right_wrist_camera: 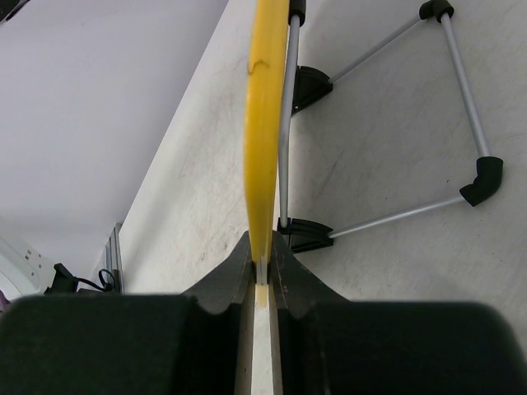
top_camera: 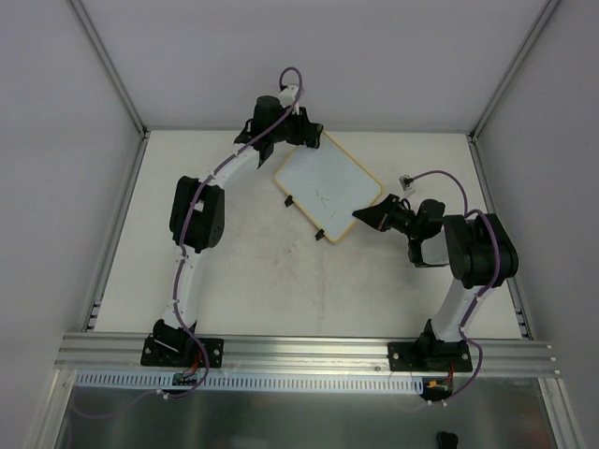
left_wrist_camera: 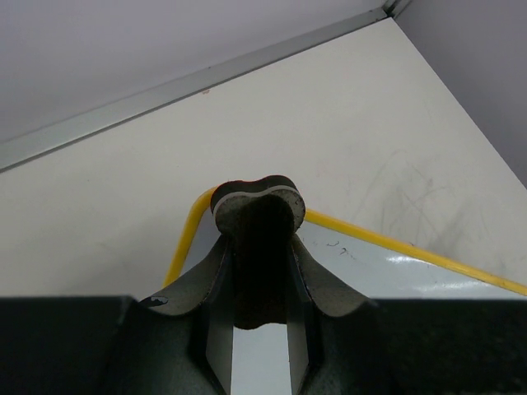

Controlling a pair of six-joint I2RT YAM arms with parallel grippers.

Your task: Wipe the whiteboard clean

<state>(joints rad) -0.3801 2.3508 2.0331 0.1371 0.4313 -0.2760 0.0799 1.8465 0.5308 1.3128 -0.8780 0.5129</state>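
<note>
The whiteboard (top_camera: 329, 182) lies tilted at the back middle of the table, with a faint dark mark near its centre and two black feet on its near-left edge. My left gripper (top_camera: 296, 138) is over the board's far-left corner, shut on a small black eraser block (left_wrist_camera: 258, 202). The left wrist view shows the board's white face and yellow rim (left_wrist_camera: 412, 276) under the block, with faint marks on it. My right gripper (top_camera: 363, 216) is shut on the board's near-right edge. The right wrist view shows the yellow rim (right_wrist_camera: 265, 123) edge-on between the fingers (right_wrist_camera: 239, 276).
The board's wire stand (right_wrist_camera: 463, 90) with black feet shows under it in the right wrist view. My right wrist camera, on a purple cable (top_camera: 406, 181), is right of the board. White walls and aluminium rails (top_camera: 309, 348) bound the table.
</note>
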